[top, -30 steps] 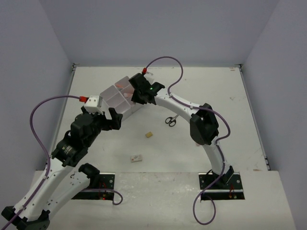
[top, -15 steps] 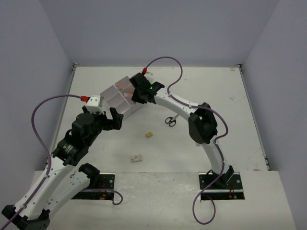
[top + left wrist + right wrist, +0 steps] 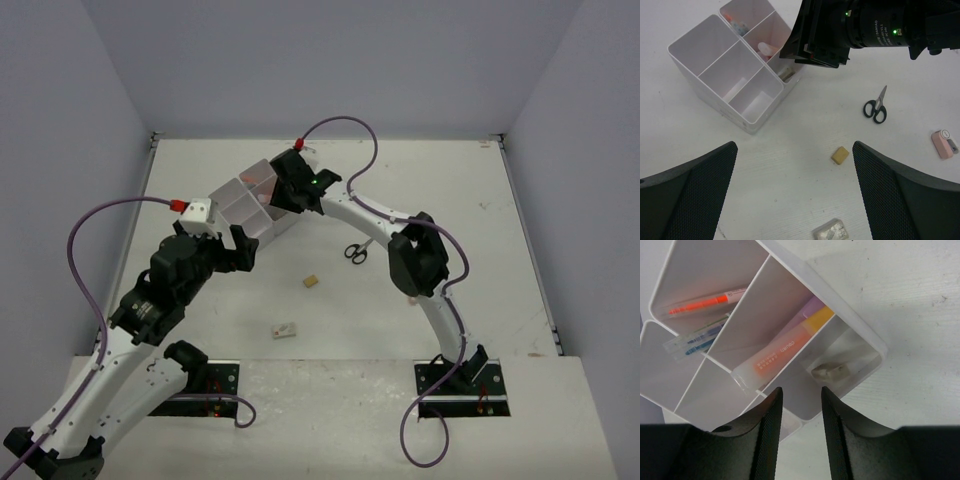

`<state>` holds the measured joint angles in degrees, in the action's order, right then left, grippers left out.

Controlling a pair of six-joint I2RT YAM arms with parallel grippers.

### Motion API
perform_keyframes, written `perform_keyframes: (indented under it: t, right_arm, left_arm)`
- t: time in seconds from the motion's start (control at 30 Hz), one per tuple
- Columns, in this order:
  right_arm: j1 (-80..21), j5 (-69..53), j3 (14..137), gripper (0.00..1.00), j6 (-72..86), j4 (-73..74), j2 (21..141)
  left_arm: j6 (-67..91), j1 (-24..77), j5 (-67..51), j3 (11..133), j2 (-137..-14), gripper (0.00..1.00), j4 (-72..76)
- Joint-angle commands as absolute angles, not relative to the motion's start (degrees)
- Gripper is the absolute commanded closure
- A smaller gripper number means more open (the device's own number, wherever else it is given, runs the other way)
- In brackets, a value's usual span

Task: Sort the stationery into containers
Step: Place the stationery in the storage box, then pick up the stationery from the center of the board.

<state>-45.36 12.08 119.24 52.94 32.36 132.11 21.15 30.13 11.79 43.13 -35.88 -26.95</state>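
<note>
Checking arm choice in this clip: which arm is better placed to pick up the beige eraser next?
Left, most likely. The left gripper is open and points mostly sideways, with the eraser in view between its fingers. The right gripper hangs over the bins.

Bright, even light covers the white table [image 3: 450,170], leaving only faint, soft shadows. Close up in the right wrist view, the pale containers [image 3: 740,305] look slightly washed out.
</note>
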Motion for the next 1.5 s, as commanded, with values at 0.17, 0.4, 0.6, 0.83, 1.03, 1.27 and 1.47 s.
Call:
perform_keyframes:
  t: [0.17,0.4,0.6,0.83,1.03,1.27,1.47]
  right_arm:
    - [-45.4,12.2,112.4,0.56,50.4,25.2,123.6]
    - [-48.8,19.0,101.8,0.49,43.1,24.9,113.0]
    - [-53.2,24.3,90.0,0.32,37.5,29.2,105.3]
    - [-57.8,25.2,84.9,0.26,37.9,35.9,105.0]
    - [-58.3,19.0,79.9,0.27,38.0,34.3,106.9]
    - [-58.4,11.8,81.1,0.33,33.8,32.9,112.2]
    - [-58.4,12.4,83.5,0.39,33.4,34.2,115.6]
  left_arm:
    - [18.7,30.0,10.4,42.8,-35.6,0.0,-24.3]
    - [19.1,29.7,12.1,43.0,-34.8,0.0,-24.8]
    - [20.0,28.8,15.1,43.0,-33.1,0.0,-24.9]
    - [20.3,27.5,15.5,43.1,-33.7,0.0,-25.2]
    - [20.6,27.2,15.6,43.0,-33.1,0.0,-25.3]
    - [20.3,27.2,15.1,43.1,-33.3,0.0,-25.4]
    - [20.2,27.2,15.0,42.9,-33.1,0.0,-25.2]
